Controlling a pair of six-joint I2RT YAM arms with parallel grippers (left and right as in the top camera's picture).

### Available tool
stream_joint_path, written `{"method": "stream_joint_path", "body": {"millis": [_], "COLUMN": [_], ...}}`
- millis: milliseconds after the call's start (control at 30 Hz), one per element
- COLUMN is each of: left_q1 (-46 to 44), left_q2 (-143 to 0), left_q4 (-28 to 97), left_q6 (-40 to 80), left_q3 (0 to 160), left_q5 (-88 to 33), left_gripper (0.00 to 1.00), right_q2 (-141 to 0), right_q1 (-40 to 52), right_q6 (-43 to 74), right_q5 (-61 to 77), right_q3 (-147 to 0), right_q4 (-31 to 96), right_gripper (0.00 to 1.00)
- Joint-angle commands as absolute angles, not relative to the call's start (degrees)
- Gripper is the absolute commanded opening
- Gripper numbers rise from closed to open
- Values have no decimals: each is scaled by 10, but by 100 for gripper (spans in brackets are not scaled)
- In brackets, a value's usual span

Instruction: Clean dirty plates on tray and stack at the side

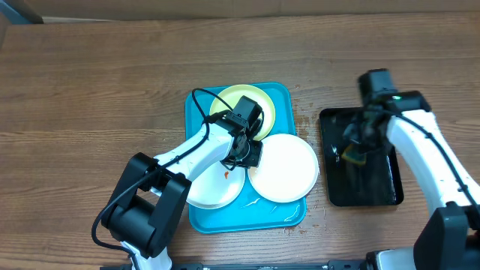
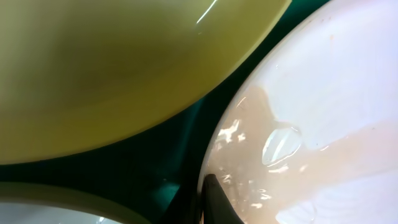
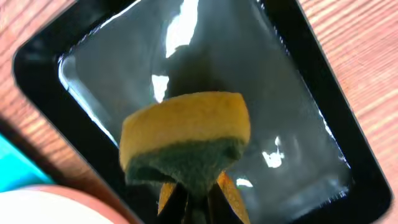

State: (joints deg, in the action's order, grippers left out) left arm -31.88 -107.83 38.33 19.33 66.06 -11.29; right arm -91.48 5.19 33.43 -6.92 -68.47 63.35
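Turquoise-blue rectangular plastic tray (image 1: pixel 225 221) is sitting at the middle of the brown wooden table (image 1: pixel 90 90), carrying all three plates.

- Pale yellow-green round plastic plate (image 1: pixel 236 101) is lying in the tray's far half.
- Right-hand white round plastic plate (image 1: pixel 289 172) is lying toward the tray's right side, its edge reaching out over the rim there.
- Near-left white round plastic plate (image 1: pixel 214 191) is lying at the tray's left edge, partly hidden under the left arm. A small orange-red speck (image 1: pixel 226 174) is showing on it.

Left gripper (image 1: pixel 244 154) is hanging low over the tray's middle, where the three plates come close to one another. Its jaws are sitting together. In the left wrist view two dark fingertips are showing, one on each side of the rim of the right-hand white plate. Whether they are touching that rim cannot be told. A wet patch is glinting on that plate's surface, and dark tray floor is showing between the plates.

Right gripper (image 3: pixel 196 193) is hovering over the black rectangular glossy tray (image 1: pixel 375 187), which is lying on the wood just beside the blue tray, to its right. Its jaws are clamping a yellow sponge with a dark green scouring face (image 3: pixel 186 134), pinched at its lower end and bulging above the fingers. The sponge is hanging above the black tray's shiny floor. Contact with that floor cannot be told.
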Motion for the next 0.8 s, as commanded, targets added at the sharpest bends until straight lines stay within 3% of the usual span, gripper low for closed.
{"method": "stream_joint_path", "body": {"millis": [0,167,200,233,267,333,567,767], "left_q1": [-320,-321,-321,-322,-323,-329,-359,-388], "left_q2": [-1094,-1094,-1094,-1094,-1094,-1094,-1094,-1094], "left_q4": [387,421,430,442,453,480,583,587], "left_q6": [192,183,177,169,162,152,152,153], "left_q3": [674,712,721,735,746,774,898,990], "left_q5": [-91,-90,-90,-90,-89,-80,-15,-14], "left_gripper": [4,4,4,4,4,4,4,4], "right_q2": [-902,-902,-902,-902,-902,-901,-884,-859], "right_q1": [20,-10,-16,-23,-29,-41,-122,-180], "right_q6": [282,283,286,287,287,287,220,192], "right_q5": [0,1,1,3,7,23,206,253], "right_q3": [-632,-551,-540,-530,-525,-526,-572,-594], "right_q4": [608,545,534,522,515,515,530,567], "right_gripper": [4,4,9,26,58,87,90,90]}}
